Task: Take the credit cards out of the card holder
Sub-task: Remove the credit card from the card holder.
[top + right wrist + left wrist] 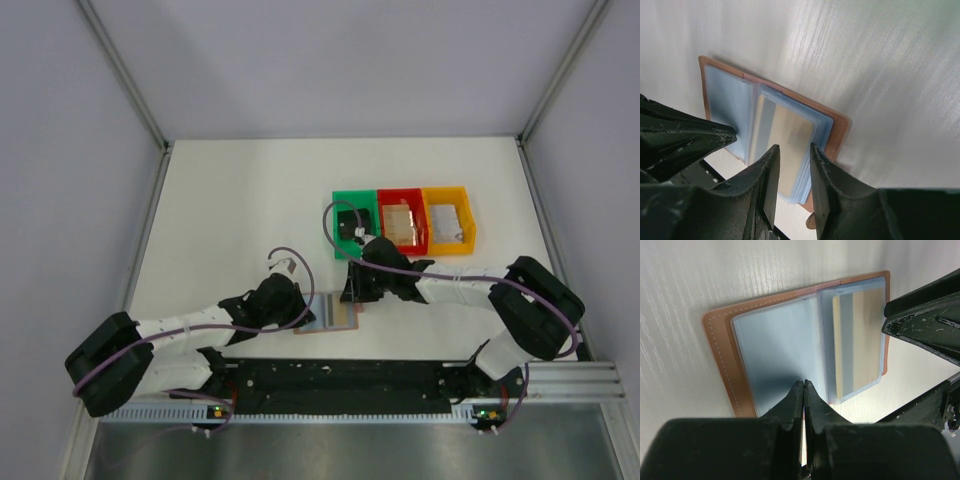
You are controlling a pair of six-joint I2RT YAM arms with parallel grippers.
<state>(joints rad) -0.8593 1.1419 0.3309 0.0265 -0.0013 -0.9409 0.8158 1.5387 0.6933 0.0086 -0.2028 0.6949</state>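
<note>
Lying open: card holder [720, 360], blue-grey inside, pale card [860, 335] pocketed; left claw [803, 385] clenched, right claw [794, 150] parted.

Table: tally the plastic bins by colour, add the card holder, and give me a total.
Green bin: 1
Red bin: 1
Yellow bin: 1
Card holder: 1
Total: 4

White table [230, 200] under card holder [333, 316], three bins [401, 192]
</note>
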